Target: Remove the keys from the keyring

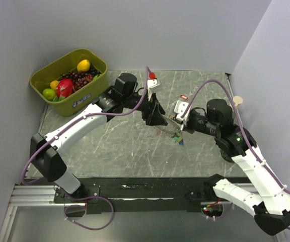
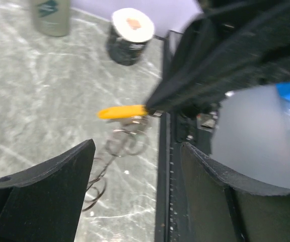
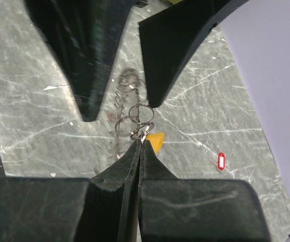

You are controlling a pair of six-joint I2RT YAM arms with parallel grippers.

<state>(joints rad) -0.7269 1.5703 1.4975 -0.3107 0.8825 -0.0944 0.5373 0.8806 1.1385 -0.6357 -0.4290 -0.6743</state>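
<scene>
The keyring (image 3: 141,114) is a string of thin silvery wire rings; it also shows in the left wrist view (image 2: 127,142). My right gripper (image 3: 141,142) is shut on the ring that carries a yellow key (image 3: 157,141), held well above the table. The yellow key pokes out at its tip in the left wrist view (image 2: 122,111). My left gripper (image 2: 137,146) is open, its fingers (image 3: 90,60) on either side of the rings and not touching them. In the top view, green and blue keys (image 1: 179,138) hang below the two grippers (image 1: 166,122). A red key (image 3: 221,161) lies loose on the table (image 1: 184,97).
A green bin (image 1: 97,70) of fruit stands at the back left. A black cylinder with a white top (image 2: 130,35) and a grey-green container (image 2: 50,16) stand on the right side of the table. Grey walls close in on three sides.
</scene>
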